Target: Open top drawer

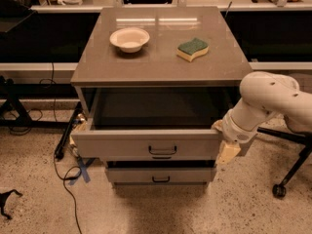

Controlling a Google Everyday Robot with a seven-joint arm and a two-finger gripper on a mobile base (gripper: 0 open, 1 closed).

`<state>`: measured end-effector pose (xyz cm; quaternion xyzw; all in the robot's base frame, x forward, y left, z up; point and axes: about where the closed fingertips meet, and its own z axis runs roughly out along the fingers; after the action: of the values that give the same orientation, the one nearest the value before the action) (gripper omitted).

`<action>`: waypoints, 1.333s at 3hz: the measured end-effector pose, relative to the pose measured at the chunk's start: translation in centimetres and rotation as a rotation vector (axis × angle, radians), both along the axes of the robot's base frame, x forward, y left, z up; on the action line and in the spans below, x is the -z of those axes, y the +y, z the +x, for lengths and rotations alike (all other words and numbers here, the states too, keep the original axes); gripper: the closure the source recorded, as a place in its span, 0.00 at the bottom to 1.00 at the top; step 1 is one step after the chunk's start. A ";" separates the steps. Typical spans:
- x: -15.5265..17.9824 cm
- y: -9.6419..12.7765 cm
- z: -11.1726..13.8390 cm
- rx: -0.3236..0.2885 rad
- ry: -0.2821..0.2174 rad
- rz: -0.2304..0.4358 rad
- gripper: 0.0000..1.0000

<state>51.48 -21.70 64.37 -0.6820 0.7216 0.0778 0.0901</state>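
Observation:
The top drawer (pixel 122 144) of a grey-beige cabinet stands pulled out, its deep box dark inside, with a small dark bail handle (pixel 162 151) at the centre of its flat front. My gripper (pixel 225 147) is at the drawer's right front corner, beside the front panel. One pale finger (pixel 227 152) points down in front of the panel's right end. The white arm (pixel 268 99) comes in from the right.
On the cabinet top (pixel 161 57) sit a white bowl (pixel 129 38) and a green-and-yellow sponge (pixel 192 48). A lower drawer (pixel 161 175) is slightly out below. Cables (pixel 66 174) lie on the floor at left. A chair caster (pixel 279 190) is at right.

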 end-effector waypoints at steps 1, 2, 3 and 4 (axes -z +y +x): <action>0.0 -0.2 -0.3 0.008 0.003 0.001 0.63; 0.0 -0.2 -0.3 0.008 0.003 0.001 0.87; -1.2 -1.4 -3.5 0.065 -0.021 -0.005 1.00; -1.0 -1.3 -3.6 0.064 -0.020 -0.005 0.73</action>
<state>47.92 -23.03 65.41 -0.6594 0.7424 0.0662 0.0980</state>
